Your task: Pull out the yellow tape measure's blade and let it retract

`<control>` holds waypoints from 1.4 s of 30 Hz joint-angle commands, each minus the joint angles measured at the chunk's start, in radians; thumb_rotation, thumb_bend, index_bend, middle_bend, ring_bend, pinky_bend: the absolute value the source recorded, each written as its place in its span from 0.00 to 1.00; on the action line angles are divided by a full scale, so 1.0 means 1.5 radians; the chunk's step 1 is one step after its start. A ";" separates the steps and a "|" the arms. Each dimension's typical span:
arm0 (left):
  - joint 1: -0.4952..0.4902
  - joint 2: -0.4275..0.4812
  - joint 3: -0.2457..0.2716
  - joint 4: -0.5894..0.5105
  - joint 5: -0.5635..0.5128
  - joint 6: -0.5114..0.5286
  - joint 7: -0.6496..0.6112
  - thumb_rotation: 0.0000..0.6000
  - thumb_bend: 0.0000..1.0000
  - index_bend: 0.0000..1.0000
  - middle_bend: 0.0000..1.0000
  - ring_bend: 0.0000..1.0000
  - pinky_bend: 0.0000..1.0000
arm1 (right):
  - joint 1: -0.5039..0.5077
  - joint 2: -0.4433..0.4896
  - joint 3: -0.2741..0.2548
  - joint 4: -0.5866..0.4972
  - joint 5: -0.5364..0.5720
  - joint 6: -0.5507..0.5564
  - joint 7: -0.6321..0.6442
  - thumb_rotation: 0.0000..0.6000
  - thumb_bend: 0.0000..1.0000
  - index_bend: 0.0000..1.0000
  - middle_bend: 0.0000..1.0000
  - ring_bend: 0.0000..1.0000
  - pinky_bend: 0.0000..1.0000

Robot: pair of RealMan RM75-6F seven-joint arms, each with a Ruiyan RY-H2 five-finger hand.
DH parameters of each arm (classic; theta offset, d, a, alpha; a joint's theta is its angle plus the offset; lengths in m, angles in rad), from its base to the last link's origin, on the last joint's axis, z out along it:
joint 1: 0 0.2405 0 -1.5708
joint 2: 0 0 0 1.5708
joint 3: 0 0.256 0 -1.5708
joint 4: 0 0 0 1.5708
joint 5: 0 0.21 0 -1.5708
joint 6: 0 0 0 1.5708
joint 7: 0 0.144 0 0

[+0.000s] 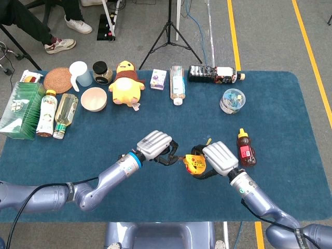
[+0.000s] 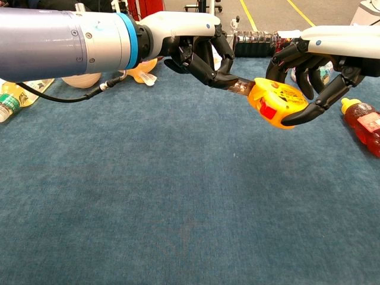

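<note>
Both arms reached inward over the table, the left hand [image 2: 199, 50] pinching the blade [image 2: 242, 86] between curled fingertips while the right hand [image 2: 312, 65] gripped the yellow tape measure [image 2: 274, 102], raised just beside it.

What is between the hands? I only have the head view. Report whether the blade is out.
Observer: The chest view shows a short dark stretch of blade between the left hand and the yellow tape measure.
Operator: Tell me who holds what.
Observer: The left hand pinches the blade's end; the right hand grips the case, fingers on top, thumb beneath.
Operator: Check the table.
Observer: The case hangs above the blue table, not touching it.
</note>
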 commanded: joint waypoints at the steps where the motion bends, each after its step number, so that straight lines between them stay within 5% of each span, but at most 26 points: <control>1: 0.001 0.000 0.001 -0.001 0.000 -0.001 -0.001 0.75 0.39 0.69 1.00 1.00 0.98 | -0.001 0.000 0.000 0.002 0.001 0.001 -0.001 0.74 0.26 0.60 0.63 0.61 0.60; 22: 0.031 0.047 0.025 -0.021 0.033 0.003 -0.006 0.75 0.39 0.69 1.00 1.00 0.98 | -0.002 0.018 -0.015 0.022 -0.010 -0.014 -0.016 0.74 0.26 0.60 0.63 0.61 0.60; 42: 0.109 0.149 0.084 -0.068 0.178 0.047 -0.029 0.75 0.39 0.69 1.00 1.00 0.98 | -0.009 0.039 -0.029 0.045 -0.014 -0.029 -0.015 0.74 0.26 0.60 0.63 0.61 0.60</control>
